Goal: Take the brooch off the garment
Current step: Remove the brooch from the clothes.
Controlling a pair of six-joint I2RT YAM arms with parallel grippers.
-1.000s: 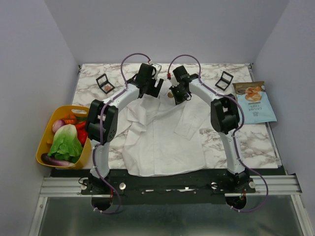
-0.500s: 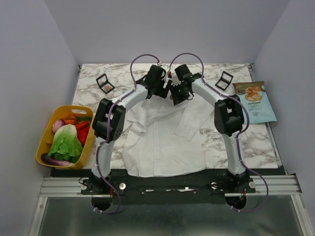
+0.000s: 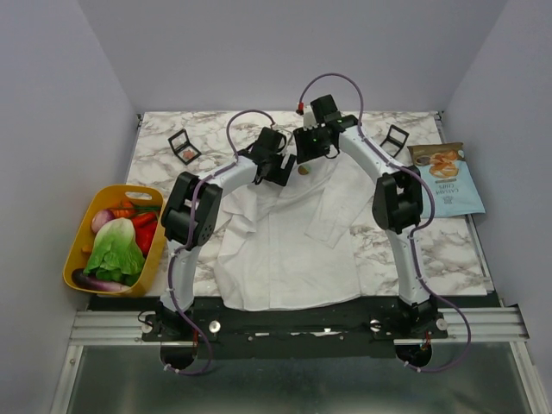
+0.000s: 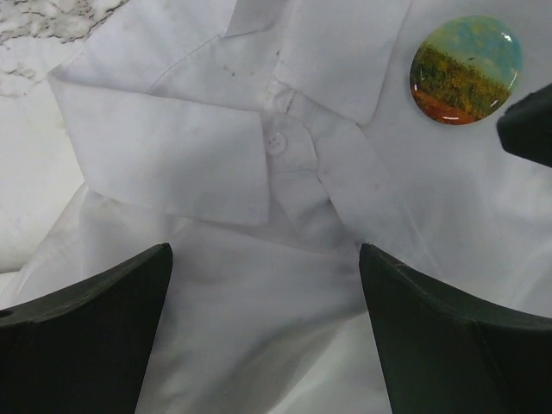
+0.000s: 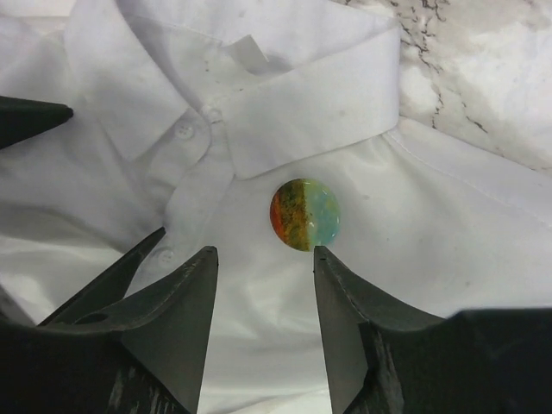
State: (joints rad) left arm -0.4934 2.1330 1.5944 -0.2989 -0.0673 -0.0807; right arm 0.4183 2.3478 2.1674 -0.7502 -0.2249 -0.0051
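The garment, a white collared shirt, lies spread on the marble table with its collar at the far end. The brooch, a small round green and orange-red pin, sits on the shirt just below the collar. In the right wrist view the brooch lies just beyond the tips of my right gripper, which is open with only white fabric between its fingers. My left gripper hangs wide open over the collar, and the brooch is at its upper right. Both grippers hover over the collar, left gripper, right gripper.
A yellow basket of vegetables stands at the table's left edge. Two black makeup palettes lie at the back, one on the left and one on the right. A blue snack bag lies at the right.
My right gripper's jaws have spread apart and its wrist has drawn back toward the far edge. My left gripper has moved down, over the collar.
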